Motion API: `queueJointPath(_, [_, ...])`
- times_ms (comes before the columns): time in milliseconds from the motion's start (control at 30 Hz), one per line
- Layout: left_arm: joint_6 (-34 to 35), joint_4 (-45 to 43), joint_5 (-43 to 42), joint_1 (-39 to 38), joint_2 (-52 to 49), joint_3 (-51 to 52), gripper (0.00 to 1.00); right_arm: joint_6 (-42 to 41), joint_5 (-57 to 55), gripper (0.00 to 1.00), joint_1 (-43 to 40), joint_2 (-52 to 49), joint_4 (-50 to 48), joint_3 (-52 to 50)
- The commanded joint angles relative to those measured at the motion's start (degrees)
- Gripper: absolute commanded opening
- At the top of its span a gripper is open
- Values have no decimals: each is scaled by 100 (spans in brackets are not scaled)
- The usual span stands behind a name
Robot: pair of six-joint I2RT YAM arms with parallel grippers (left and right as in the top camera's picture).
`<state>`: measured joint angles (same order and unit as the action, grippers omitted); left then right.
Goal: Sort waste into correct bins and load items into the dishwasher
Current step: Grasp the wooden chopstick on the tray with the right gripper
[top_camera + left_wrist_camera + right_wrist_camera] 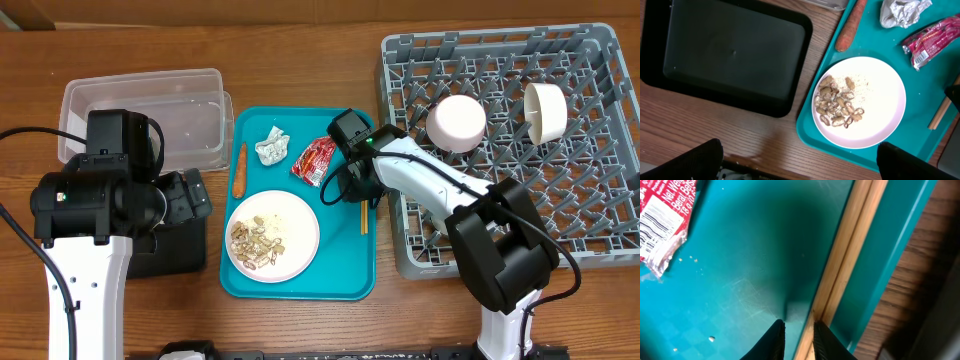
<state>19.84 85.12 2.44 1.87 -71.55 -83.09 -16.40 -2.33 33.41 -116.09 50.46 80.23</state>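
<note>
Right gripper (799, 336) low over the wooden chopsticks (850, 245) at the right rim of the teal tray (740, 280).
Its two fingertips stand close together on both sides of the chopsticks' end; if they really pinch the wood, I cannot tell. The left gripper (801, 159) hangs with fingers spread wide to the left of the white plate (887, 107), which carries the beige food scraps (839, 102). On the tray also lie the carrot stick (240, 170), the crumpled paper ball (271, 147) and the red snack wrapper (314, 160). The black tray (735, 52) is just beside the teal tray, the clear tub (150, 110) behind it. In the grey dish rack (560, 220) are an upturned white bowl (457, 122) and a white cup (545, 108) on its side.
</note>
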Motion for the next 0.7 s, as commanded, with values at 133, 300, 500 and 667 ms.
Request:
queueJointPath(133, [120, -9, 98, -39, -35, -31, 100, 358, 264, 19, -4, -229, -4, -105])
queueJointPath(300, [120, -9, 98, -39, -35, -31, 100, 855, 542, 19, 42, -256, 195, -105])
queueJointPath(500, [120, -9, 96, -39, -35, -31, 100, 573, 284, 4, 66, -232, 452, 177])
queueJointPath(667, [120, -9, 98, -39, -35, -31, 100, 592, 291, 4, 111, 87, 992, 973])
